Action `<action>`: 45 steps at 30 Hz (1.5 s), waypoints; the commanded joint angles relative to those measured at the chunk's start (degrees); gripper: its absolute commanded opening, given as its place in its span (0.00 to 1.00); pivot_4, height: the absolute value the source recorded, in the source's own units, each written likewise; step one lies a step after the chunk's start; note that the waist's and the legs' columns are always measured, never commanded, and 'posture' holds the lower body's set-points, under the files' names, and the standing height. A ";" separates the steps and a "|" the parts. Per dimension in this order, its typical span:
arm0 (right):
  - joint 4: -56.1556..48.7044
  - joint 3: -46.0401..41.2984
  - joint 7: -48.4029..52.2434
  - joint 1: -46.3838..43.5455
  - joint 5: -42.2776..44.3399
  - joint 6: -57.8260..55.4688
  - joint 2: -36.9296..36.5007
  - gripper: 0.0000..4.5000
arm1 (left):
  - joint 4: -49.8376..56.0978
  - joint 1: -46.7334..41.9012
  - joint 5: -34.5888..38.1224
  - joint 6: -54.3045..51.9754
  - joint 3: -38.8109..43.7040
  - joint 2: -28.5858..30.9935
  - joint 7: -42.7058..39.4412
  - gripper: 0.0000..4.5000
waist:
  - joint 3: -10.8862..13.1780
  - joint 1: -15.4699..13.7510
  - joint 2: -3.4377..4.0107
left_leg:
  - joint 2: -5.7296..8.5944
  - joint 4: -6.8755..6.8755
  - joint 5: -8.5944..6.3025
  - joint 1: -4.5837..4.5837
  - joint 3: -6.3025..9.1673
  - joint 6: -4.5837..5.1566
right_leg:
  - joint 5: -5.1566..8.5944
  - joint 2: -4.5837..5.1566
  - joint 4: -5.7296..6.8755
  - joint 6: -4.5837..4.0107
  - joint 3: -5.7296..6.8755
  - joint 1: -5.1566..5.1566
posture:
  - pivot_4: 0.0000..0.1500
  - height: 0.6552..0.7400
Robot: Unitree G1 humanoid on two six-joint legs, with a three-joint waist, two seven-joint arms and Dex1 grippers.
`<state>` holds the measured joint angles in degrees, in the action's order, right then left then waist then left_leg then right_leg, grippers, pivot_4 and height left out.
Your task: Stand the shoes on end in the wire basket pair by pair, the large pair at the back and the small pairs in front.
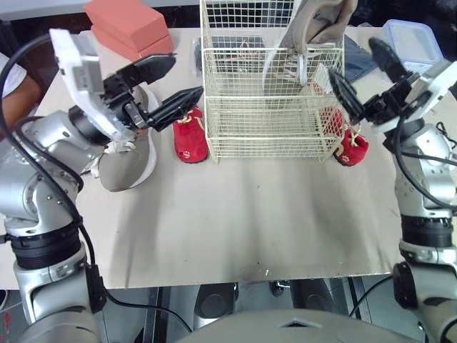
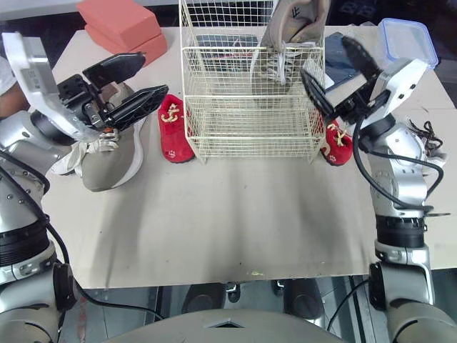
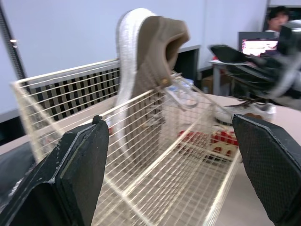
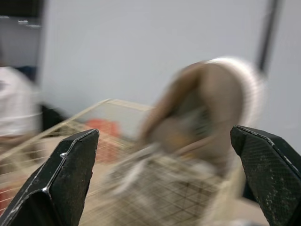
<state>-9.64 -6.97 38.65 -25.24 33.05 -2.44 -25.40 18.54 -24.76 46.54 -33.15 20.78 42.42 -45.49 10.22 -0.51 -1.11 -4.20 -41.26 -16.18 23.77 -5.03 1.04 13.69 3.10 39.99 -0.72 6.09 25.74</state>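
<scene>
in the left eye view the basket (image 1: 271,136) stands mid-table with one big shoe (image 1: 314,28) on end in its back right corner, toe down. the loose shoe (image 1: 128,161), its mate, lies on the table left of the basket, partly under the left gripper (image 1: 168,89), whose jaws are wide and empty. a left red shoe (image 1: 190,136) lies just beside the basket's left wall and a right red shoe (image 1: 351,146) by its right front corner, near the right gripper (image 1: 364,71), which is also wide and empty. the right eye view shows the same layout, with the loose shoe's white sole edge toward the basket. the left wrist view looks between spread fingers (image 3: 75,174) at the big shoe leaning on the wire. the right wrist view, blurred, frames that shoe between spread fingers too. the loose shoe looks light but bulky, soft in the upper and stiff at the sole. a pinch across the heel collar or sole edge would likely hold best, since the upper may fold. the red shoes seem plush and limp, likely to slump unless propped against the wire.
</scene>
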 commanded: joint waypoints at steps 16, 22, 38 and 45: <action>-18.20 4.70 7.47 8.26 6.60 -15.67 -6.13 0.98 | -46.65 -3.38 -15.08 1.96 4.64 17.14 -4.83 1.00 | -0.03 -0.42 -0.08 | 0.00 0.02 -0.14 0.07 0.11 0.23 | 0.13 -0.03 -0.10 0.18 0.45 0.00 | 1.00 0.36; -18.25 5.78 6.74 7.75 5.47 -15.61 -4.71 0.98 | -59.98 -17.21 -23.17 0.66 -6.14 19.44 -11.13 1.00 | -0.08 -0.62 -0.24 | 0.05 -0.02 -0.03 0.19 0.02 0.05 | 0.11 0.02 -0.10 0.15 0.62 -0.02 | 1.00 0.36; -18.17 6.16 4.96 7.73 1.82 -14.09 -1.51 0.98 | -90.50 -43.60 -46.39 4.18 -25.06 17.15 -20.22 1.00 | -0.03 0.04 -0.36 | 0.08 -0.02 -0.02 0.17 -0.21 0.02 | 0.13 -0.10 -0.06 0.16 0.51 0.06 | 1.00 0.36; -17.43 6.41 5.06 7.65 0.94 -13.26 -0.60 1.00 | -93.20 -46.05 -53.22 3.72 -29.89 17.15 -27.93 0.77 | -0.03 0.51 -0.36 | 0.06 -0.03 -0.02 0.17 -0.24 0.02 | 0.13 -0.09 -0.04 0.17 0.49 0.07 | 1.00 0.36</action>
<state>-25.96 0.02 43.83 -17.17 33.90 -17.19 -26.32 -73.80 -69.65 -4.28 -29.40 -7.85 58.53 -72.14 10.19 0.00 -1.47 -4.15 -41.29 -16.20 23.94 -5.27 1.05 13.82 3.01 39.95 -0.56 6.59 25.82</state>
